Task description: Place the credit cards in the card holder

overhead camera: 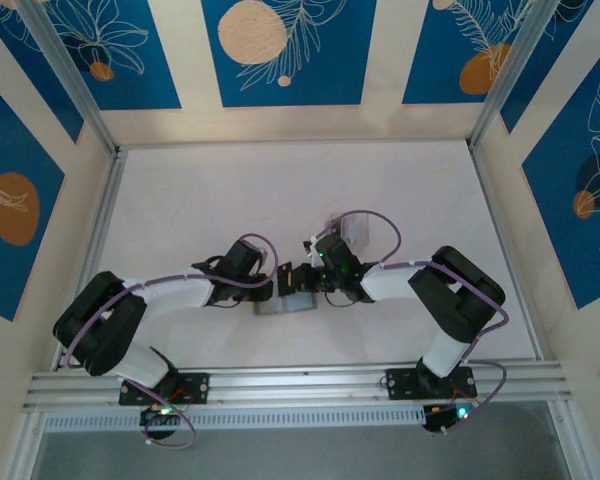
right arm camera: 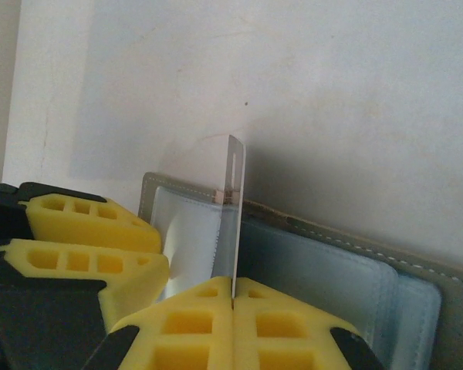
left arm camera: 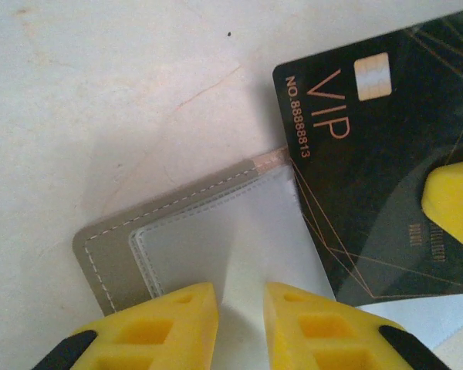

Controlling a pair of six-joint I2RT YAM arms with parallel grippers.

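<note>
Right wrist view, centre frame: right end effector (right arm camera: 233,299) clamped flat on a black credit card (right arm camera: 238,193), seen edge-on, standing upright over the open card holder (right arm camera: 347,270) on the worktop (right arm camera: 332,92). Lower left: left end effector (right arm camera: 160,250) narrow, fingers apart over the clear pocket (right arm camera: 189,239), pinching nothing. Left wrist view, upper right: credit card (left arm camera: 370,154) with one corner touching the stitched edge, apparently not yet in a slot. Judged thin, light, stiff, glossy, slick; best gripped across the flat faces near the trailing end, leading edge left free. Card holder judged soft, floppy, apt to slide; needs pinning.
</note>
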